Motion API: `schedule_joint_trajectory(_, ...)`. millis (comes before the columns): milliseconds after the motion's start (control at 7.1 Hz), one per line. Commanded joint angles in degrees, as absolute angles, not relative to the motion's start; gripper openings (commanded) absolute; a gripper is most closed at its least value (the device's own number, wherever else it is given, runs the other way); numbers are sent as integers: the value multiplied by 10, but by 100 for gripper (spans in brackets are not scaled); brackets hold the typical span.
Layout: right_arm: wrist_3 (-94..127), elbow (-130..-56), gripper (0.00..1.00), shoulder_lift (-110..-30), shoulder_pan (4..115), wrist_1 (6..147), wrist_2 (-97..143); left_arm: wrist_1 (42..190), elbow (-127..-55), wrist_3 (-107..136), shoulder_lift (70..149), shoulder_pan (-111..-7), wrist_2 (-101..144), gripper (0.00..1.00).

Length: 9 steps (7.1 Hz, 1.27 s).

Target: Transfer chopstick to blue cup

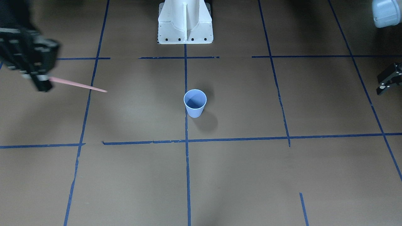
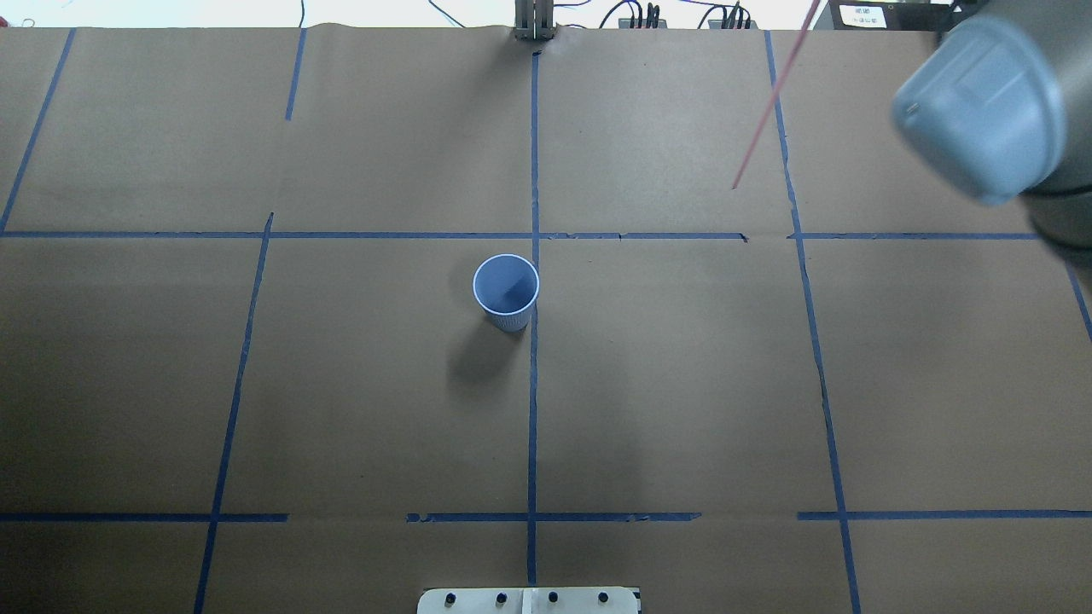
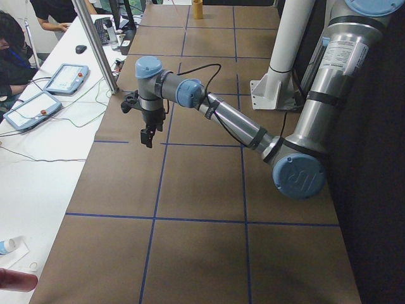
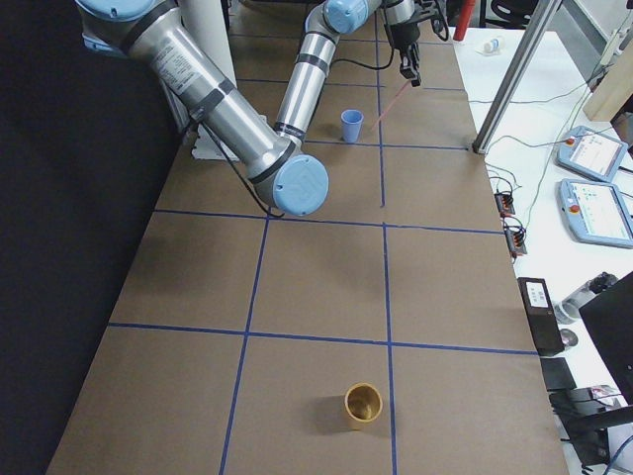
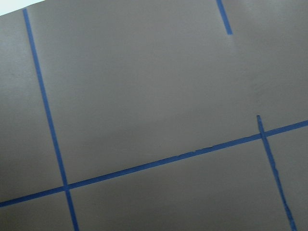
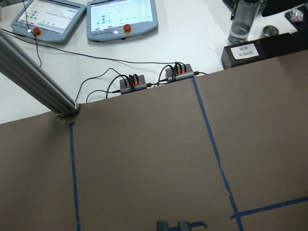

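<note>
The blue cup [image 1: 195, 103] stands upright near the table's middle, beside the centre tape line, and also shows in the overhead view [image 2: 507, 290] and the exterior right view [image 4: 351, 125]. My right gripper [image 1: 45, 83] is shut on the thick end of the pale pink chopstick [image 1: 78, 84]. It holds the chopstick above the table, well off to the cup's side. The chopstick's point slants down toward the cup's side of the table [image 2: 763, 115]. My left gripper [image 1: 388, 83] hangs open and empty over the opposite end of the table, far from the cup.
The white robot base [image 1: 185, 25] stands behind the cup. A small orange cup [image 4: 362, 404] stands at the table's far right end. Teach pendants [image 6: 120, 17], cable boxes [image 6: 132, 83] and a metal post [image 6: 33, 77] lie beyond the table's far edge.
</note>
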<state>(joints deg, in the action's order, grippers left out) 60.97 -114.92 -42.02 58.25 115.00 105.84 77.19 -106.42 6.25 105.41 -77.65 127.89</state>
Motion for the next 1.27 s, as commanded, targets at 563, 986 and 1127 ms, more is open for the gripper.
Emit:
schedule_joint_trajectory(563,668,-1053,0,-333,376,1054,836,776,-1049,7,1015,-806,1278,100)
schedule_joint_trajectory(986,703,-1041,0,-327,327,1054,812,776,-1039,1,1012,-808,1278,100)
schedule_joint_trajectory(1127,705,-1035,0,-327,314,1054,803,777,-1035,-3,1012,-807,1278,100)
